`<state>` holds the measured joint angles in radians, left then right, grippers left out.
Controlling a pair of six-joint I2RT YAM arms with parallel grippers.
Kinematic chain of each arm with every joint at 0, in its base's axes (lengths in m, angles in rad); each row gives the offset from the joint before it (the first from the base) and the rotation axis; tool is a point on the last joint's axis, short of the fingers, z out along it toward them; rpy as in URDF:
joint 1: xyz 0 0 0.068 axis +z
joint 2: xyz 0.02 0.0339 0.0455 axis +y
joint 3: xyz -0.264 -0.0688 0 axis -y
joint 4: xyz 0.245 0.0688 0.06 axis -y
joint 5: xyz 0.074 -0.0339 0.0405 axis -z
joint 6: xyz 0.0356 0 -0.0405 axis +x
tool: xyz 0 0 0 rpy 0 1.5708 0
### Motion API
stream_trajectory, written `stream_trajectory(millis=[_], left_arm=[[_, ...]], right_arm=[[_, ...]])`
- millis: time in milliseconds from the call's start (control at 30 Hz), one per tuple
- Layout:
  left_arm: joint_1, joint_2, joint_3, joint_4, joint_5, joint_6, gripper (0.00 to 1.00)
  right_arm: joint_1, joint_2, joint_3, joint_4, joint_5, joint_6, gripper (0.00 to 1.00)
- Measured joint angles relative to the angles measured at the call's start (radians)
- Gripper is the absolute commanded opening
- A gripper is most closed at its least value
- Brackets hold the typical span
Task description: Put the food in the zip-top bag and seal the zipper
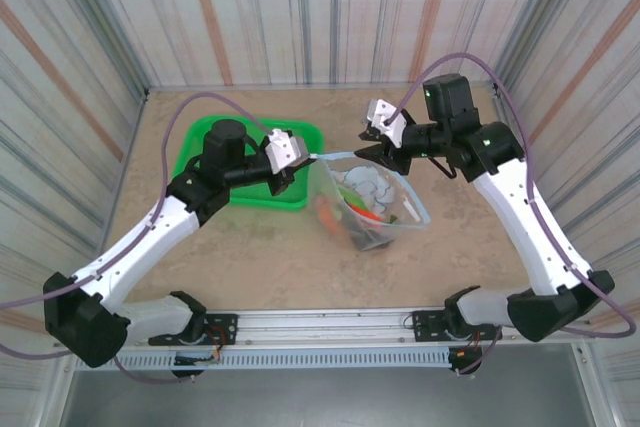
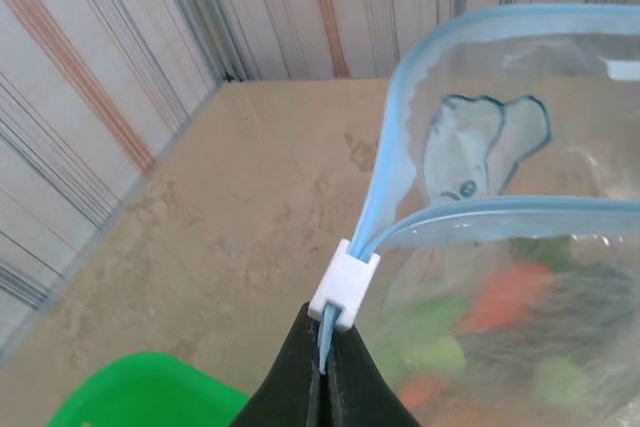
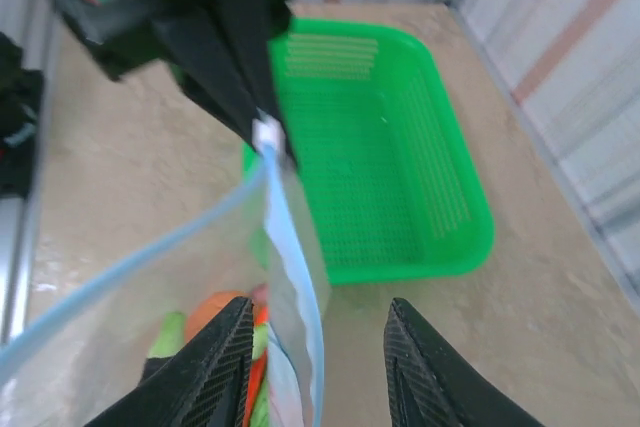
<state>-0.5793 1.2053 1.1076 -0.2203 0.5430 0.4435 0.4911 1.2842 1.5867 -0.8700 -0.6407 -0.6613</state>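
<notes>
The zip-top bag (image 1: 385, 197) stands on the tabletop (image 1: 280, 257) just to the right of the green basket (image 1: 200, 137), with its mouth gaping upward. The food (image 1: 352, 219) is heaped inside, orange and green pieces among darker ones. Over the basket's right rim the left pincer (image 2: 322, 347) is clamped tight on the end of the zipper (image 2: 383, 177), just behind the white slider (image 2: 345, 287). That grip draws the strip taut and stops the limp plastic from folding, which looks like anchoring for the seal. Farther right of the basket, the right pincer (image 3: 318, 317) hangs with its jaws parted, the bag's mouth edge running between them untouched — it grips nothing. Filling seems done; the zipper's two lips stand well apart, so sealing remains — probably a pinch run along the strip, away from the basket.
</notes>
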Motion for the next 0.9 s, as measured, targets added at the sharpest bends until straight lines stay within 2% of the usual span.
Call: stream_trajectory(millis=[233,467,700,900], left_arm=[[0.0,0.013,0.071,-0.132,0.019,-0.02,0.0],[0.0,0.034,0.115,-0.192,0.023,-0.036,0.0],[0.01,0.146,0.26,-0.264,-0.027,-0.148,0.0],[0.011,0.336,0.509,-0.365,-0.095,-0.289,0.0]], right_arm=[[0.053,0.039,0.019,0.021,-0.073,0.037,0.38],[0.105,0.14,0.032,0.076,-0.069,0.087,0.38],[0.1,0.202,0.067,0.09,-0.003,0.105,0.36],[0.032,0.202,0.078,0.156,0.1,0.148,0.37]])
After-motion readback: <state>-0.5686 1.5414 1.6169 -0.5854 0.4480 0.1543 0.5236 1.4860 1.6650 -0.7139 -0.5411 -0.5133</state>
